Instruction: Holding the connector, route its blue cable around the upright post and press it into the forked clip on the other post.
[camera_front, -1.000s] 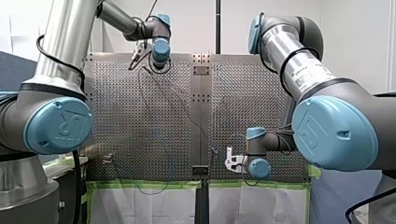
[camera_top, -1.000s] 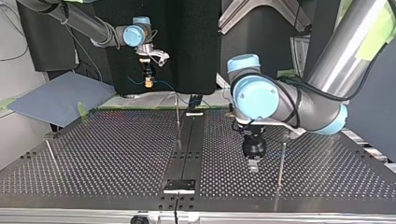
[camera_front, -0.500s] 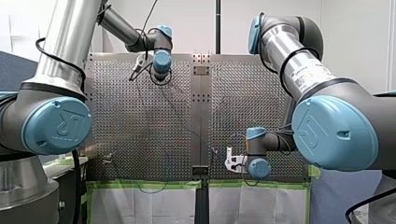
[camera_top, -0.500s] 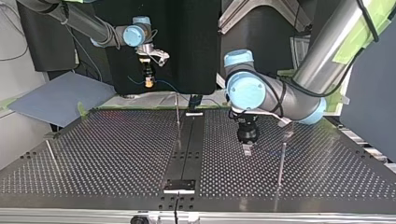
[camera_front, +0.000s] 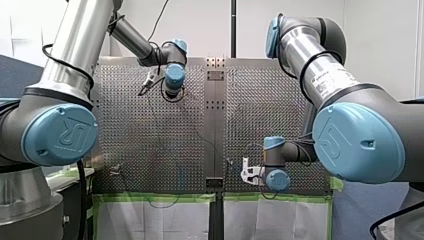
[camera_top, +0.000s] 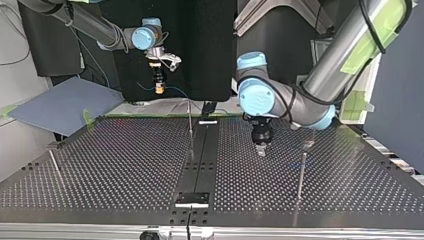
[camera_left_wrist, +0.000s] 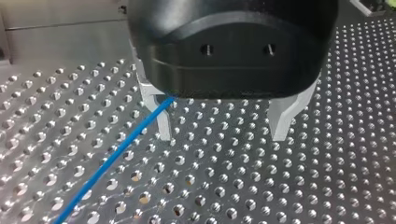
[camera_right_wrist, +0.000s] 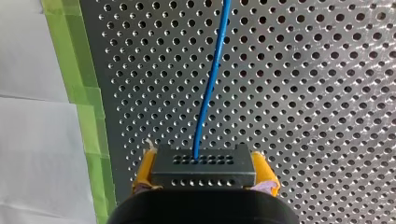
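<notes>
Holding: right hand (camera_right_wrist: 204, 171) is clamping its yellow pads (camera_right_wrist: 145, 173) on both ends of the connector (camera_right_wrist: 203, 163), jaws closed onto it.
Connector spot: is hanging in front of the upright panel, nr its green-taped edge (camera_right_wrist: 79, 93).
Other arm: left hand (camera_left_wrist: 223, 133) is standing wide open w/ nothing clamped, close in front of the panel toward the edge opposite the tape. The blue cable (camera_left_wrist: 116, 151) is passing right by one metal finger (camera_left_wrist: 159, 116); can't tell if it's inside the gap.
Pointing: connector's long axis is running pad to pad, approx square to the taped edge. Its holed face, where the cable exits, is facing ahead of the hand.
Risk 1: nothing is pinching the cable at the left hand, so it's prob. risking slipping clear and missing the post (camera_top: 190, 117).
Risk 2: pulling taut is risking twisting the connector btwn the pads.
</notes>
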